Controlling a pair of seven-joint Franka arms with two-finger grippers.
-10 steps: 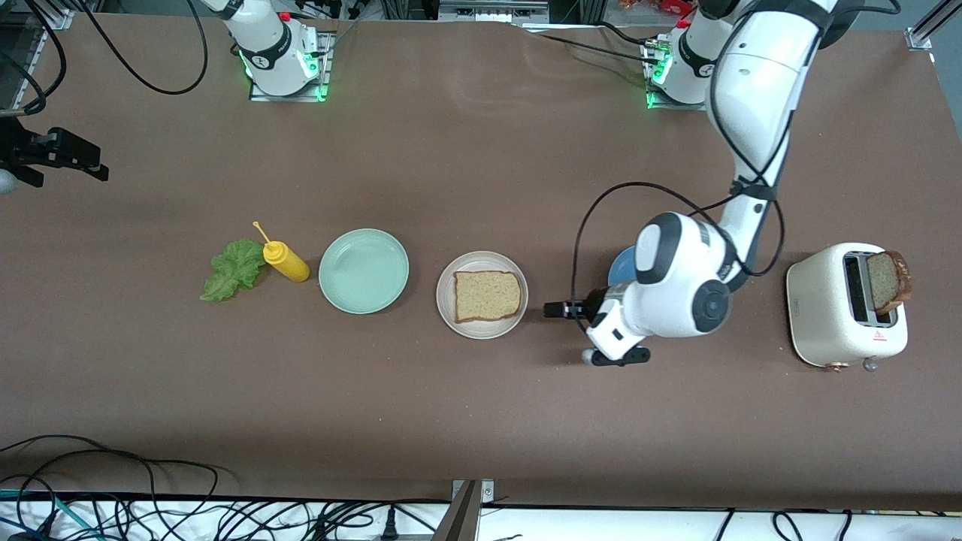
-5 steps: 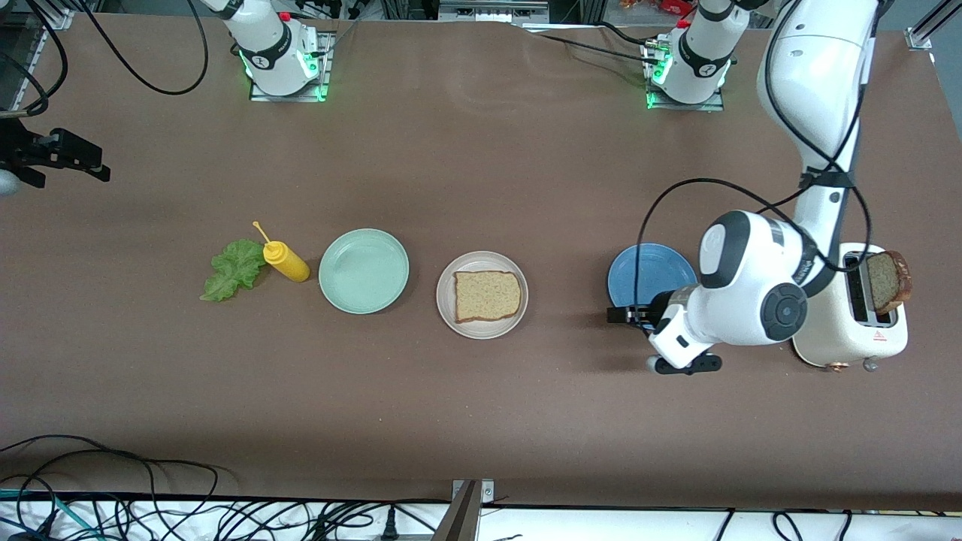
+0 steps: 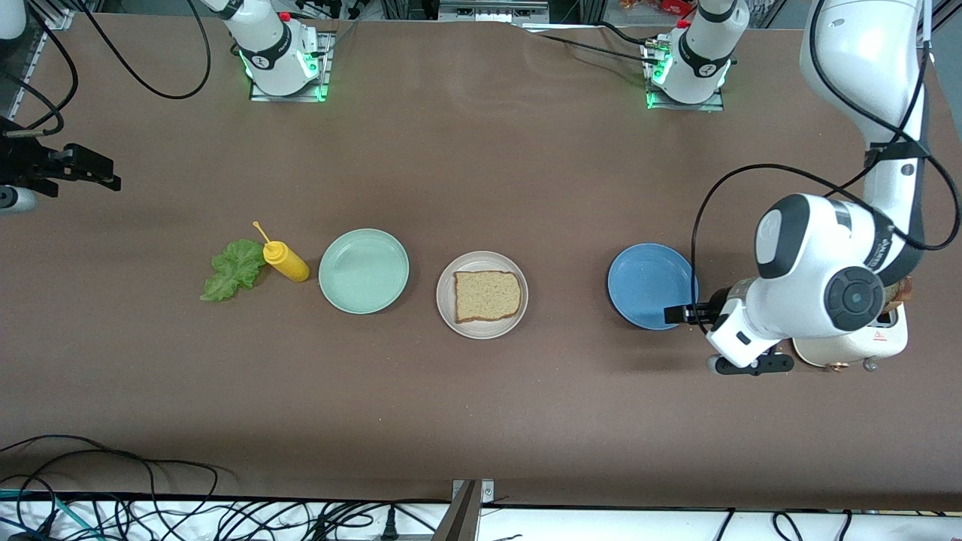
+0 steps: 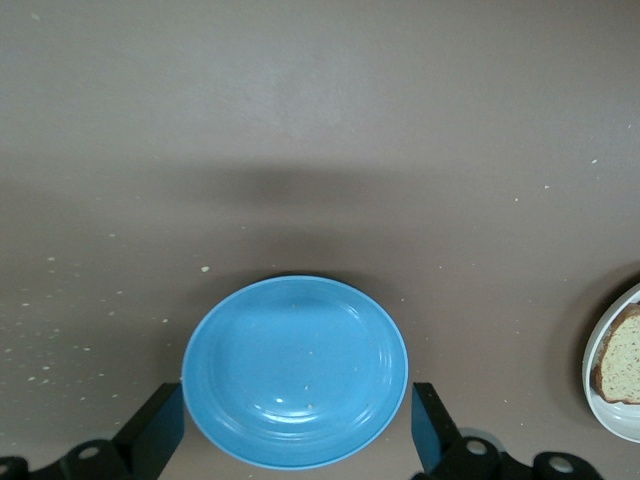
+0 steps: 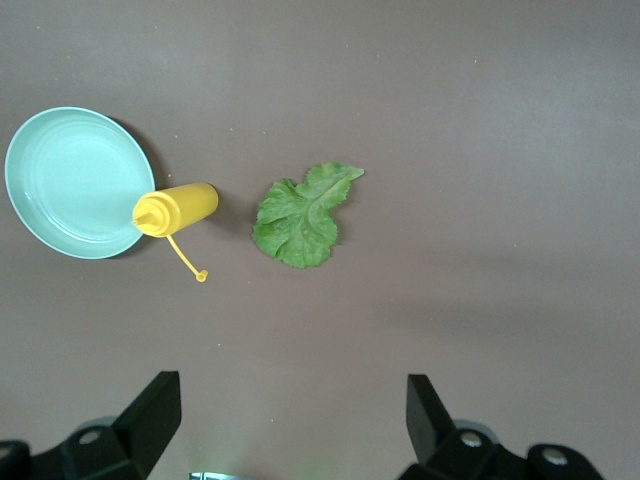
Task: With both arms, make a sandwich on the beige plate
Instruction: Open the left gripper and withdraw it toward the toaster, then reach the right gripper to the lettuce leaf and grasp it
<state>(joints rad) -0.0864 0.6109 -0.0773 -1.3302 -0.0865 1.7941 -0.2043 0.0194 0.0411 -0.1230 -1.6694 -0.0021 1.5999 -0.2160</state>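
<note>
Brown table (image 3: 481, 165): bread (image 3: 487, 295) on beige plate (image 3: 446, 279) (uncovered).

Left gripper (image 3: 675, 314) swung from beside beige plate (image 3: 482, 328) to over blue plate (image 3: 639, 293), toward toaster (image 3: 849, 350)

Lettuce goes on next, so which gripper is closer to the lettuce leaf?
Right. The right gripper, open, is up over the right arm's end of the table, closer to the lettuce than the left one but well away from it. The left gripper, open, is over the blue plate's edge by the toaster.
</note>
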